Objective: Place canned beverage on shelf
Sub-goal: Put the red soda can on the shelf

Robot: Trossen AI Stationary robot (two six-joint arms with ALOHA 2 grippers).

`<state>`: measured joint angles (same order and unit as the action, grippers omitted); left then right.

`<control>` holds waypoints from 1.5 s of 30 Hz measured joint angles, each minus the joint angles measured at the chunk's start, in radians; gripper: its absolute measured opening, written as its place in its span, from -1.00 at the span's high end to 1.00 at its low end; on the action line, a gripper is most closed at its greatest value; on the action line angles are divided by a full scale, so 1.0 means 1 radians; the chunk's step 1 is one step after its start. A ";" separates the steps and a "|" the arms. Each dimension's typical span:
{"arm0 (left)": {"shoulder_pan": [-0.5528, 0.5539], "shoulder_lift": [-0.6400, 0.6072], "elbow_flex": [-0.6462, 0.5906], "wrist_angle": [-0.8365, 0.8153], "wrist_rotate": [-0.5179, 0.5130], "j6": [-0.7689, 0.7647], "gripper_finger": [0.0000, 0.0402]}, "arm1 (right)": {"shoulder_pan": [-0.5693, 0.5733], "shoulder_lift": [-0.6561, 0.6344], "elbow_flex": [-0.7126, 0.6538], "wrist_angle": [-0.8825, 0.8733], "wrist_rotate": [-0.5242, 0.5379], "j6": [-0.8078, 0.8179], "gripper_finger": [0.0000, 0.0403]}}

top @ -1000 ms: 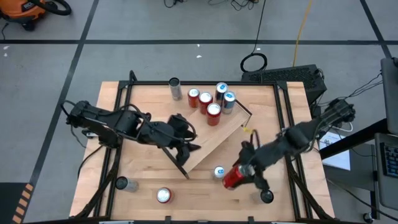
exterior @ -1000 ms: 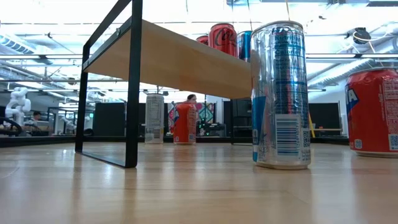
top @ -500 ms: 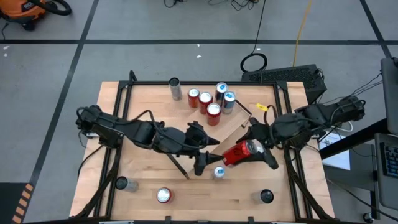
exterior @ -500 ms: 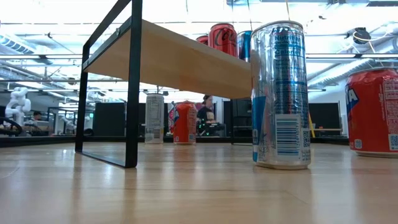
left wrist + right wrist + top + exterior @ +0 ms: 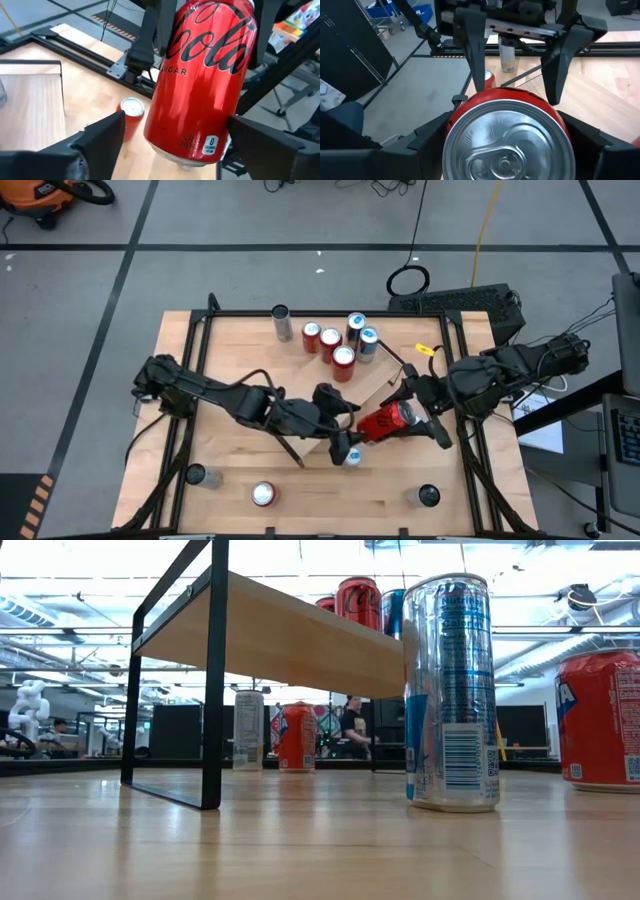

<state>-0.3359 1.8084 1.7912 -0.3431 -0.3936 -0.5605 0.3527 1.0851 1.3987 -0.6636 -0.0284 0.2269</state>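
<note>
Right end effector (image 5: 392,422) clamps red can (image 5: 385,424) sideways above counter (image 5: 230,350), beside shelf (image 5: 345,408) end. Left end effector (image 5: 347,442) spread wide, fingers flanking can's base, not gripping.

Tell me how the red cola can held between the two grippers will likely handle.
The red cola can is glossy, so it may slip between fingers. It is round, so it would probably roll if laid down. The right gripper holds it tilted, while the left gripper stands open around it; thin walls could dent.
</note>
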 joint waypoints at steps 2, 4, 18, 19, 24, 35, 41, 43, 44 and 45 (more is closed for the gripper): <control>-0.002 0.001 0.000 -0.001 0.000 0.025 -0.87 | 0.000 0.000 0.000 0.004 0.000 -0.005 -0.37; -0.002 0.009 0.000 0.002 0.003 0.035 -0.90 | -0.002 0.000 0.000 0.009 -0.001 -0.011 -0.37; 0.032 0.025 0.000 0.067 0.108 0.094 -0.89 | -0.027 -0.001 0.001 0.132 0.003 -0.066 -0.37; 0.034 0.025 0.000 0.077 0.109 0.103 -0.87 | -0.027 0.000 0.001 0.138 0.003 -0.065 -0.37; 0.027 0.025 0.000 0.105 0.112 0.154 -0.72 | -0.027 0.000 0.001 0.135 0.002 -0.057 -0.37; 0.021 0.025 0.004 0.099 0.112 0.182 -0.49 | -0.026 0.000 0.001 0.134 -0.002 -0.018 -0.37; 0.021 0.025 0.004 0.101 0.113 0.182 -0.48 | -0.026 0.000 0.001 0.127 -0.002 -0.006 -0.43; 0.021 0.021 0.004 0.100 0.116 0.182 -0.47 | -0.026 0.000 0.001 0.121 -0.001 0.014 -0.50; 0.021 0.019 0.004 0.098 0.116 0.183 -0.47 | -0.026 0.000 0.001 0.121 0.004 0.034 -0.56; 0.021 0.018 0.004 0.097 0.111 0.194 -0.47 | -0.026 0.000 0.001 0.120 0.006 0.059 -0.61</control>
<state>-0.3145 1.8259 1.7950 -0.2457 -0.2828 -0.3662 0.3267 1.0851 1.3998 -0.5436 -0.0223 0.2860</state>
